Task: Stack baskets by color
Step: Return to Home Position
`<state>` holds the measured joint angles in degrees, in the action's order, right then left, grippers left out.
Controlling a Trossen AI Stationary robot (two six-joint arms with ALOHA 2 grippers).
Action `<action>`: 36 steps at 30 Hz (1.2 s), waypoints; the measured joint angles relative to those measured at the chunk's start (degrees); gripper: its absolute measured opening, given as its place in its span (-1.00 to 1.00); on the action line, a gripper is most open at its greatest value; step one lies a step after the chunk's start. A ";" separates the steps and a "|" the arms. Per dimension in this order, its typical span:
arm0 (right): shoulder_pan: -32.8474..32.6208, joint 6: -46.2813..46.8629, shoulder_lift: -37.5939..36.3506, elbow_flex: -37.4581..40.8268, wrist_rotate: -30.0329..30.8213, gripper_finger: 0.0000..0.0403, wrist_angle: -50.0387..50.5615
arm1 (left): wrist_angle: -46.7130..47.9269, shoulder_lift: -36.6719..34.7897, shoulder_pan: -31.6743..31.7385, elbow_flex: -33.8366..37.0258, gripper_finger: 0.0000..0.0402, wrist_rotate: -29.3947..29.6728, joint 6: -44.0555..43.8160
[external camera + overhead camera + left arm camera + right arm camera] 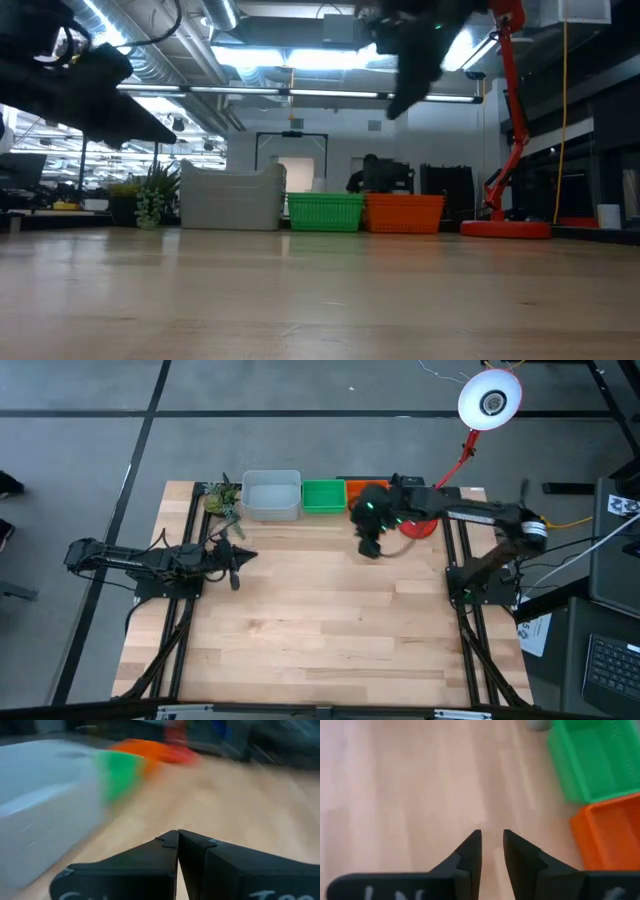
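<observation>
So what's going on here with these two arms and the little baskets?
Nothing is being held right now. The baskets stand in a row along the far edge of the table: pale grey baskets, green baskets, then orange baskets, apparently nested by colour. The right gripper hangs empty above the wood just in front of the green and orange ones, fingers slightly apart. The left gripper is shut and empty over the table's left side.

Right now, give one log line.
grey basket, green basket, orange basket: in row; left tool: shut, left side; right tool: open, near orange basket
</observation>
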<state>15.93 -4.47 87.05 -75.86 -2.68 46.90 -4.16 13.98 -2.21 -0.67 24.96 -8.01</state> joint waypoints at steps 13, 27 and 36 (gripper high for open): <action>-12.11 17.51 -29.92 37.45 3.24 -0.61 -24.87 | -3.39 -0.22 0.21 -0.02 -1.00 23.48 -7.17; -19.50 19.24 -60.89 58.48 12.70 -0.61 -33.69 | -3.55 -0.22 0.21 -0.04 -1.00 23.39 -2.93; -21.07 14.14 -81.04 65.58 12.68 -0.61 -33.86 | -3.55 -0.22 0.21 -0.11 -1.00 23.38 -2.93</action>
<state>-5.15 9.67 6.01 -10.28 10.01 13.03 -7.70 13.76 -2.00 -0.78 48.34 -10.94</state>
